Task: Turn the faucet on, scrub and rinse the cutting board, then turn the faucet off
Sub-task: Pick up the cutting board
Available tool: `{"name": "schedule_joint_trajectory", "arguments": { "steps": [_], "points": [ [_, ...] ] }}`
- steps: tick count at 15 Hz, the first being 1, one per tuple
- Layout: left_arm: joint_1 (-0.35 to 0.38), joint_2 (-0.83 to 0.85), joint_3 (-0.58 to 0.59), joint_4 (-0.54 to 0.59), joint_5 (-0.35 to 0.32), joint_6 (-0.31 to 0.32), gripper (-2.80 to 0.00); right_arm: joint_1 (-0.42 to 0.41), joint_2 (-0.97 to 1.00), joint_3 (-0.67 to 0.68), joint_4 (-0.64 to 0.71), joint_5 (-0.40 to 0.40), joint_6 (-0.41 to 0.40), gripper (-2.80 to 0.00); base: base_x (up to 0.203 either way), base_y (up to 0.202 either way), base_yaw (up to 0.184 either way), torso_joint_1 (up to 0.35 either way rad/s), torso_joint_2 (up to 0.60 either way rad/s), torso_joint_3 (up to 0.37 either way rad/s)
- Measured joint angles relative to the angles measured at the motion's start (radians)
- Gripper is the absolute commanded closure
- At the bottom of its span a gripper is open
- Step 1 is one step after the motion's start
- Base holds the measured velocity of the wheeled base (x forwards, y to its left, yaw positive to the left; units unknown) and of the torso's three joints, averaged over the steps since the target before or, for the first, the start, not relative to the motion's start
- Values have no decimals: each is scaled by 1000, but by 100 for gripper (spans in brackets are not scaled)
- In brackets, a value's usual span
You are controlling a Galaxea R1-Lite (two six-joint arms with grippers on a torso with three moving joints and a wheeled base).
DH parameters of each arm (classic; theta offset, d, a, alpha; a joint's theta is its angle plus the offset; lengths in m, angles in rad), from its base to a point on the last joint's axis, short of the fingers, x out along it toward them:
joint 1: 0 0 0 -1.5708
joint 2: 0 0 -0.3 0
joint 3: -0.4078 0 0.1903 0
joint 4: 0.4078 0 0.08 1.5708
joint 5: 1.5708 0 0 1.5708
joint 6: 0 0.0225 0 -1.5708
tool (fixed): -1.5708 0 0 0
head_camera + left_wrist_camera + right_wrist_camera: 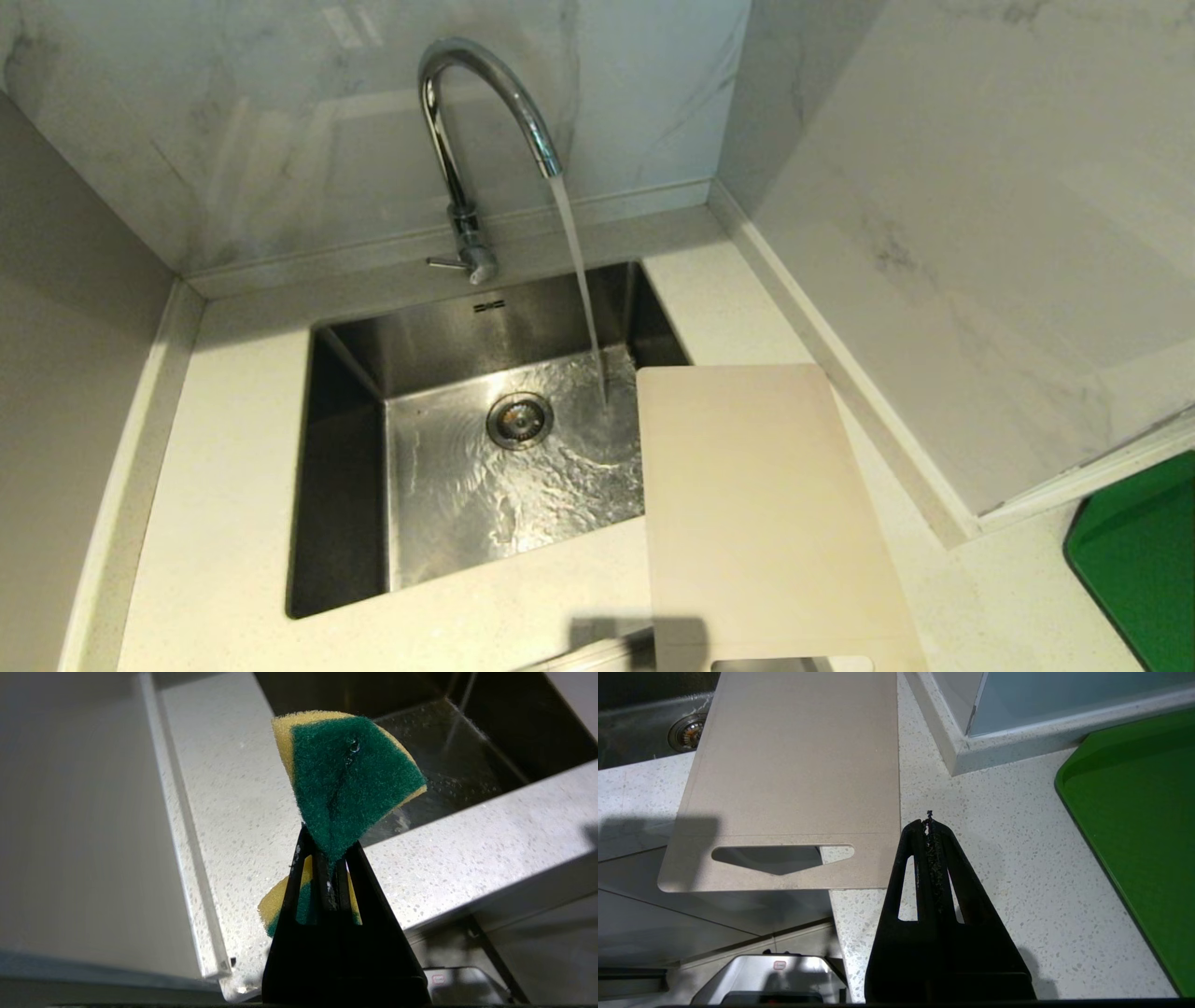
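We see the faucet [464, 140] behind the sink [355, 373], its spout arching over the basin. The cutting board [756, 504] lies on the table [233, 485] right of the sink, its left edge overhanging the basin, slot end over the table's front edge. A tray [1144, 551] sits far right.
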Motion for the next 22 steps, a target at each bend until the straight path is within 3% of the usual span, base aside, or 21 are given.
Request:
{"name": "schedule_joint_trajectory", "arguments": {
  "steps": [2,4,9,12,15,19,20,22],
  "points": [
    [0,-1,7,9,50,-68,0,0,0,-2,-8,0,-16,0,0,0,0,0,0,0],
    [0,-2,9,11,55,-77,0,0,8,-67,2,0,-15,0,0,0,0,0,0,0],
    [0,-2,10,11,54,-71,0,0,218,-412,81,22,-27,0,0,0,0,0,0,0],
    [0,-2,10,11,54,-71,0,-3,438,-648,157,-6,-134,0,0,0,0,0,0,0],
    [0,-2,10,11,53,-71,0,-4,631,-791,210,-10,-255,0,0,0,0,0,0,0],
    [0,-2,10,11,54,-71,0,-2,839,-921,220,78,-286,0,0,0,0,0,0,0],
    [0,-2,10,11,54,-71,0,0,882,-939,223,111,-291,-280,0,0,0,0,0,0],
    [0,-2,10,12,54,-71,0,35,948,-954,255,148,-300,-280,0,0,0,0,0,0]
  ]
}}
